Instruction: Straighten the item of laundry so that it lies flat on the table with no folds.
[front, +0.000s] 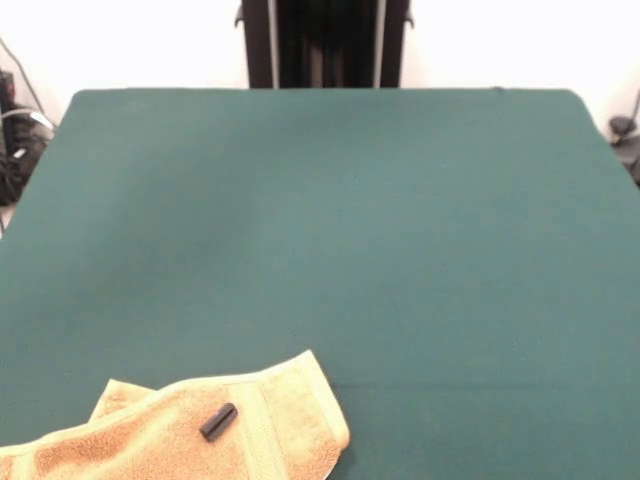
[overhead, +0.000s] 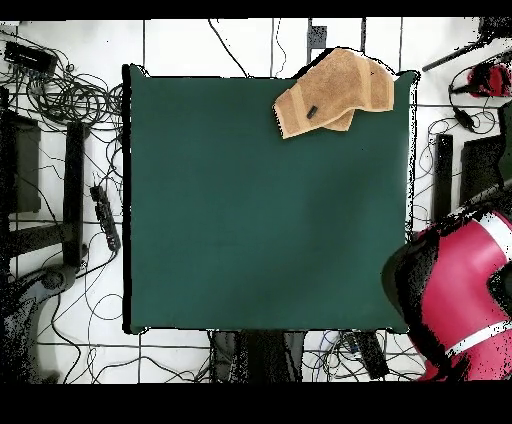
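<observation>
Neither view is showing the gripper, so its state cannot be told; only the red and black arm (overhead: 468, 290) is appearing, drawn back beyond the table's (overhead: 260, 220) edge in the overhead view, well apart from the towel.

One golden-orange terry towel (front: 190, 425) is lying on the dark green table, at the corner farthest from the robot's pedestal (front: 325, 45). In the front view it is sitting at the near edge of the table, running off the bottom of the picture. In the overhead view the towel (overhead: 335, 92) is reaching slightly past the table's far edge. Its long axis is running roughly along that far edge, tilted a little, with one end pointing toward the table's corner and the other toward the middle of the edge. It is not lying flat: one part is folding over another, and a ribbed woven band (front: 262, 425) is crossing it near one end.

One small black cylinder (front: 218, 421) is resting on top of the towel, lying on its side and slanted across the cloth
</observation>
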